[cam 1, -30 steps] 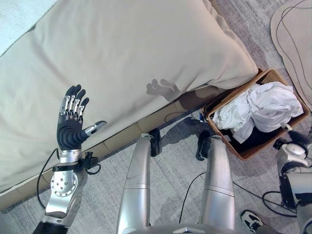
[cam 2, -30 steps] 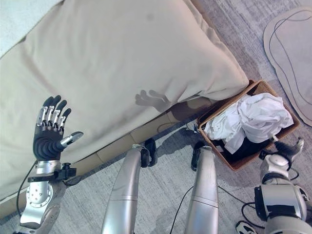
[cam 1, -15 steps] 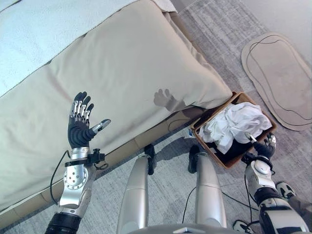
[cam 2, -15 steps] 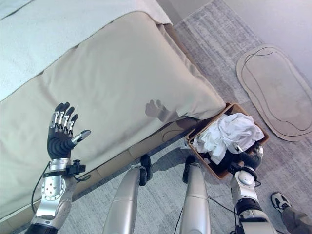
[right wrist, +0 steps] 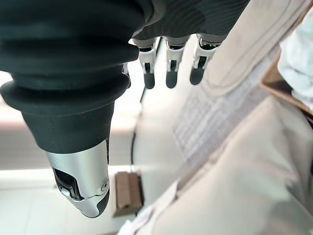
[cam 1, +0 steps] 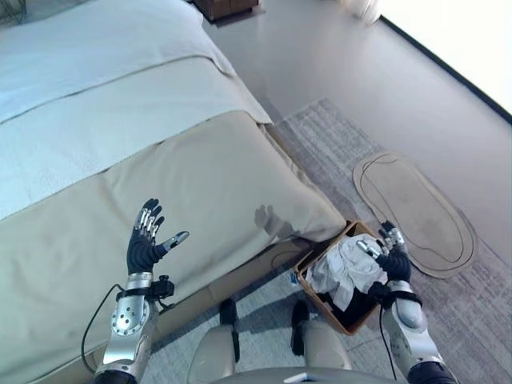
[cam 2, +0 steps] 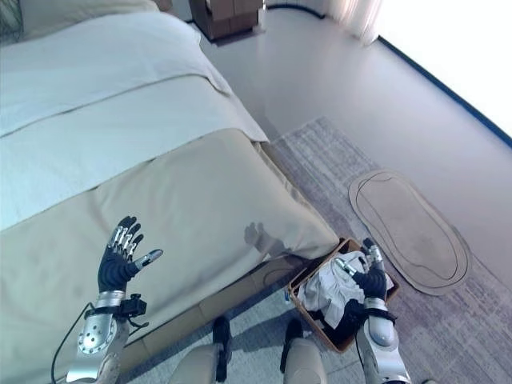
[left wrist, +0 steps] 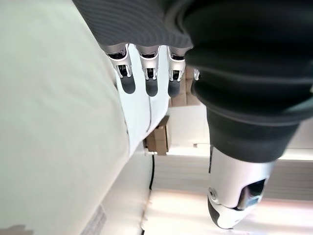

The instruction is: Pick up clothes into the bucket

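Observation:
A brown wicker basket (cam 1: pixel 310 290) stands on the floor at the bed's near corner. White clothes (cam 1: pixel 342 266) are heaped in it over something dark. My right hand (cam 1: pixel 390 260) is raised just beside the basket's right edge, fingers straight and holding nothing. My left hand (cam 1: pixel 146 244) is lifted over the beige bedcover (cam 1: pixel 192 200), palm inward, fingers spread and empty. The left wrist view shows straight fingers (left wrist: pixel 149 73) past the cover, and the right wrist view likewise shows straight fingers (right wrist: pixel 170 67).
The bed has a pale blue-white sheet (cam 1: pixel 104 96) beyond the beige cover. A grey rug (cam 1: pixel 336 148) lies under the basket, with an oval beige mat (cam 1: pixel 412 212) to the right. A brown cabinet (cam 2: pixel 228 14) stands at the far wall.
The camera has tilted up and pulled back, so more of the bed and room now show. My right hand has risen beside the basket. The left hand keeps its raised pose.

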Robot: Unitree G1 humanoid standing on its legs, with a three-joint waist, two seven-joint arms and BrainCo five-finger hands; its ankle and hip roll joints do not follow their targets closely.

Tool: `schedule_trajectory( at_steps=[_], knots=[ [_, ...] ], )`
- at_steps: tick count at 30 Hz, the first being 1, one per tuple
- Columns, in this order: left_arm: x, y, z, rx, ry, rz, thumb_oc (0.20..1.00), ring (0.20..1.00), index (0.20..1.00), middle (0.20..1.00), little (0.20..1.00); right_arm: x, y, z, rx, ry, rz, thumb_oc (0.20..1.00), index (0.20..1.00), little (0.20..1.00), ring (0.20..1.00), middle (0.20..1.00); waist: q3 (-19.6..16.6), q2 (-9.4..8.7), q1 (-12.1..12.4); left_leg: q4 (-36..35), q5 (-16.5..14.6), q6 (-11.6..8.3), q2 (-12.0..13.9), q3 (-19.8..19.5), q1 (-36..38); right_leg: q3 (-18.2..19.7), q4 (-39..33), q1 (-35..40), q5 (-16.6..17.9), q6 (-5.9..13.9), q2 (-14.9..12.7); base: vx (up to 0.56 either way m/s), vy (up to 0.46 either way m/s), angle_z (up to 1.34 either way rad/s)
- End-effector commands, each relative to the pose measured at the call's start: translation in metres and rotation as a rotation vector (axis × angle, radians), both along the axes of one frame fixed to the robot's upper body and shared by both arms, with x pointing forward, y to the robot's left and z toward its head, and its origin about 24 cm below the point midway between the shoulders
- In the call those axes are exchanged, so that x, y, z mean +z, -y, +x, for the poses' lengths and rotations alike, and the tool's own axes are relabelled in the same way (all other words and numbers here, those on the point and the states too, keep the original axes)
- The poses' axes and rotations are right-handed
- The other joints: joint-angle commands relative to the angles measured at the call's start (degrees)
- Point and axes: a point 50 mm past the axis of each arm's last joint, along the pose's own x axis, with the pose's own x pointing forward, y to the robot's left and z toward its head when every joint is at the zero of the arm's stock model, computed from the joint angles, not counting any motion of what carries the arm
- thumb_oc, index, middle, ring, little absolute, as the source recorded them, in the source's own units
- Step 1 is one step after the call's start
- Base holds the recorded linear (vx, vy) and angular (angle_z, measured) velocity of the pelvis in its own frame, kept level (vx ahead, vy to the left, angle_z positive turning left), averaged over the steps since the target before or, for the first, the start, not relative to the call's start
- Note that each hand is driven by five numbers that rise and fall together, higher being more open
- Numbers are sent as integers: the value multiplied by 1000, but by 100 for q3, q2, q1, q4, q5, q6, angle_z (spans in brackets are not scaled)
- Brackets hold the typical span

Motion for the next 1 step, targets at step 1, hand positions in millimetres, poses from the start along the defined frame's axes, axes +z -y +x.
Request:
schedule_trajectory(
  at_steps=[1],
  knots=[
    [9, -4, 1, 8, 51, 36, 1000, 1000, 1000, 1000, 1000, 1, -1, -3, 49, -8, -72, 1000, 1000, 1000, 1000, 1000, -306, 9, -108, -386, 173, -21, 142, 137, 175, 58, -558, 139, 687, 482, -230, 84, 6, -4]
  ],
)
